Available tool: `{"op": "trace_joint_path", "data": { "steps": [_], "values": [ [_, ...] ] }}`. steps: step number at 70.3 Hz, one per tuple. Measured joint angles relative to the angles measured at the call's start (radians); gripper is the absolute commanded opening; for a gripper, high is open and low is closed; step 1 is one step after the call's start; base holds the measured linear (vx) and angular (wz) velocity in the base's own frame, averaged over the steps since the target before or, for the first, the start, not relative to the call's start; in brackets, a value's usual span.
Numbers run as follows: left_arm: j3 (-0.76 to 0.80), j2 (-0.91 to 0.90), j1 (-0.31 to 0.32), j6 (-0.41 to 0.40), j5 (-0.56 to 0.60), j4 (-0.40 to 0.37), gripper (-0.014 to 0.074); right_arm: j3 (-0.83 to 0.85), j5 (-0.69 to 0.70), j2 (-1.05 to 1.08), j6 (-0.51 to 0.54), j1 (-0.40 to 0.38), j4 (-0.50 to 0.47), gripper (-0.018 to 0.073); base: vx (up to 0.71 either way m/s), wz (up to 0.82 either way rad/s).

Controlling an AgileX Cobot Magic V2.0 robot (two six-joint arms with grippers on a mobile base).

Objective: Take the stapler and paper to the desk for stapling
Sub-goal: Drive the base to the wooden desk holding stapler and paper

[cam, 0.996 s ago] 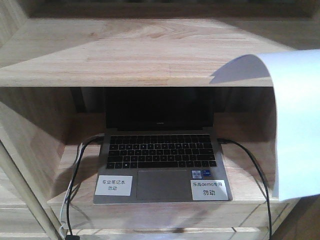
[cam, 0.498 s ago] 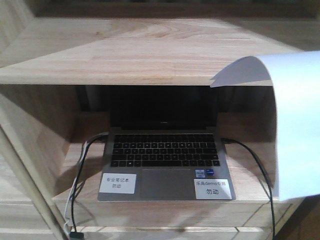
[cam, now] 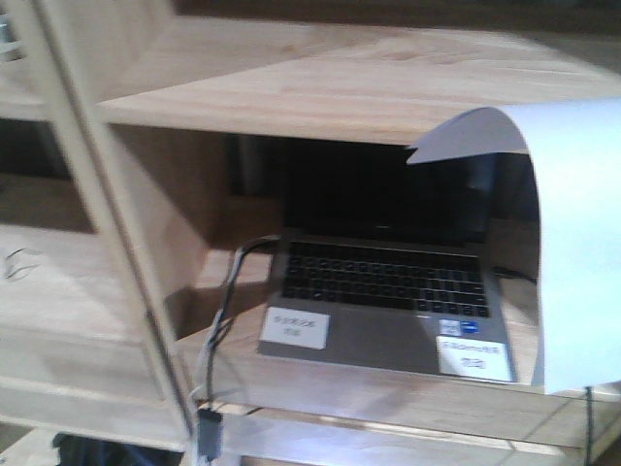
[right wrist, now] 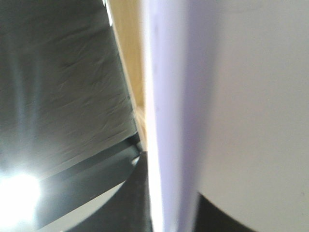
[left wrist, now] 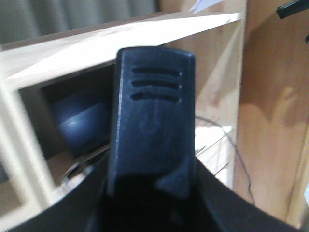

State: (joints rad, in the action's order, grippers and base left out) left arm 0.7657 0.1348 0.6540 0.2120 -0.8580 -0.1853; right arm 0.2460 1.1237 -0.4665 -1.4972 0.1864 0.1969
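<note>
The stapler, black with three slots near its tip, stands up from my left gripper, which is shut on its lower part. The paper, a white sheet, rises at the right of the front view and curls over to the left at its top. In the right wrist view the paper fills the right half, and my right gripper is shut on its lower edge. Neither gripper shows in the front view. The desk is out of view.
An open laptop with two white labels sits in a wooden shelf bay under a shelf board. A pale upright post crosses the left. Cables hang off the shelf front. A blue rounded object sits on a shelf.
The front view has swung left: shelf and laptop have slid right and blurred, and the upright post has come further into view. The paper keeps its place at the right edge.
</note>
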Motion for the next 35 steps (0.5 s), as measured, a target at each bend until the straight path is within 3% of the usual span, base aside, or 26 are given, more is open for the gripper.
{"op": "trace_joint_path", "data": {
  "steps": [35],
  "values": [
    [0.000,0.000,0.000,0.000,0.000,0.000,-0.0006,0.000,0.001,0.000,0.000,0.000,0.001,-0.0007,-0.11,0.40]
  ]
}}
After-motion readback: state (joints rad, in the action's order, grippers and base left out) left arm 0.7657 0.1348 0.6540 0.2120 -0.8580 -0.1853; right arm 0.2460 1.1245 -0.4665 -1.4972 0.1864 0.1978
